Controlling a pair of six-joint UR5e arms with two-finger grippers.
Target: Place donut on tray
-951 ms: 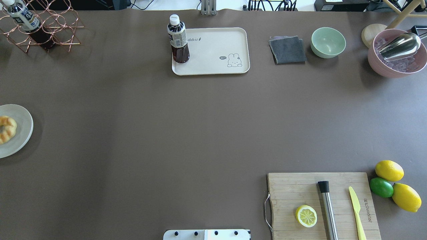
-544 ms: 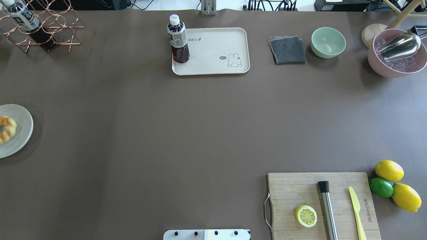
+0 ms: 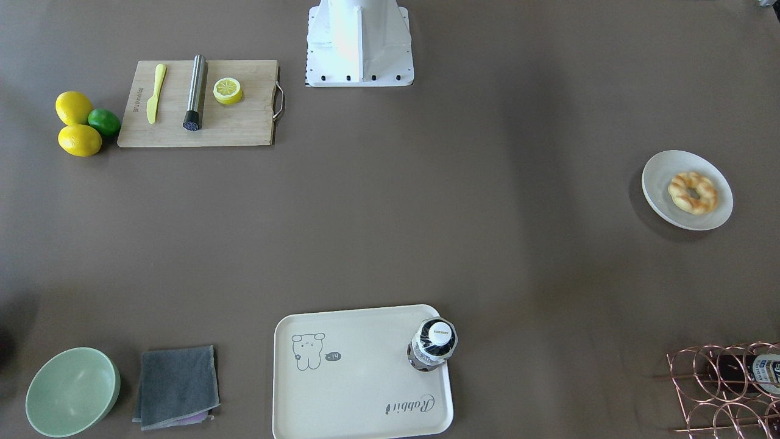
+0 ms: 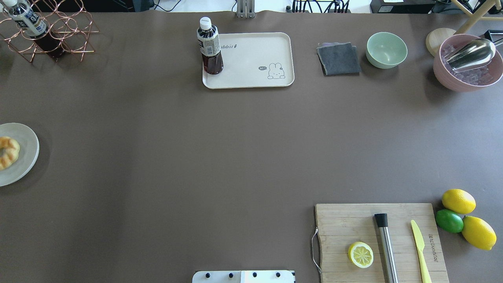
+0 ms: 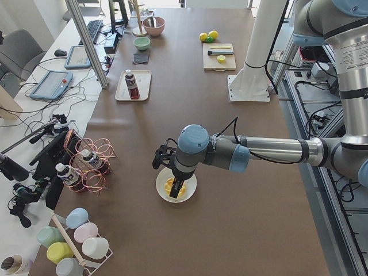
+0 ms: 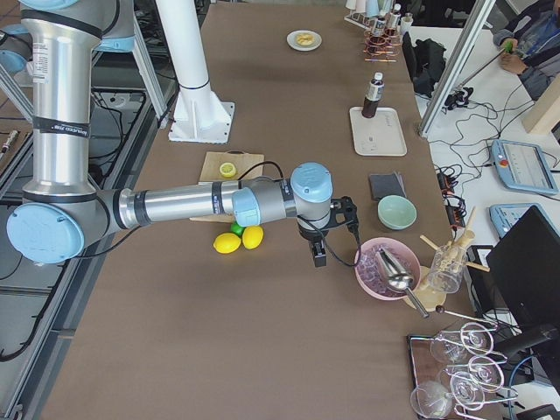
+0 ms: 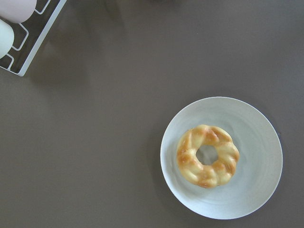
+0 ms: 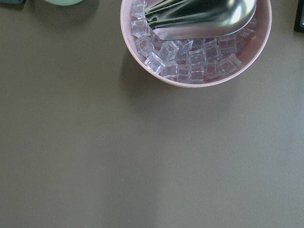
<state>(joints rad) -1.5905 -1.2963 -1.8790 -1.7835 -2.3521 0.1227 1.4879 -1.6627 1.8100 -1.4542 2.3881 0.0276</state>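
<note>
Donut (image 7: pixel 207 155) is lying on the round off-white plate (image 7: pixel 259 192) at the lower right of the left wrist view. It is well apart from the cream rabbit tray (image 4: pixel 251 59), which is carrying an upright drink bottle (image 4: pixel 210 47) at its left edge. Ice cubes (image 8: pixel 190 61) and a metal scoop (image 8: pixel 199 16) are sitting in the pink bowl (image 8: pixel 209 84). The left gripper (image 5: pixel 176 191) is hanging over the plate and the right gripper (image 6: pixel 319 256) is near the bowl; I cannot tell whether either is spread or pressed together.
</note>
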